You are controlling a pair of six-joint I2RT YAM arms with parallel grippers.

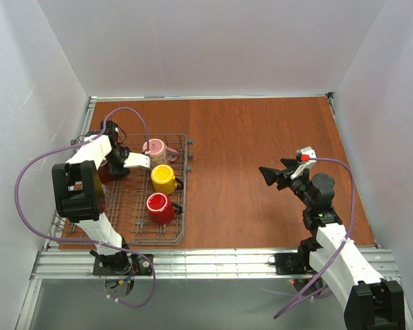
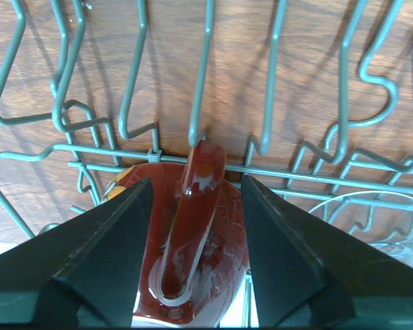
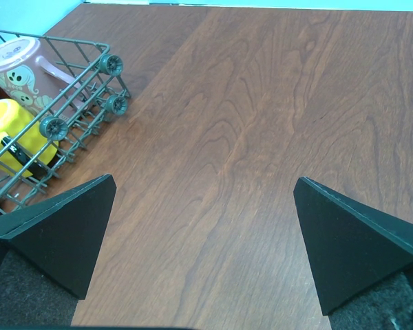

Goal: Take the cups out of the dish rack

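Left claw (image 2: 196,182) spread, astride the handle of a dark red mug (image 2: 224,234) standing in the dish rack (image 1: 184,220) — glossy, stiff, slick, breakable, so pinch that handle squarely — right claw (image 3: 204,179) spread, hovering over the desk (image 3: 261,103).

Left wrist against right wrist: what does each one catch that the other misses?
Only the left wrist shows a dark red mug, with its handle between the fingers of the open left gripper, and a glass beside it. Only the right wrist shows the pink mug, the yellow mug and the open right gripper over bare table. Both show the rack and the wooden table under it.
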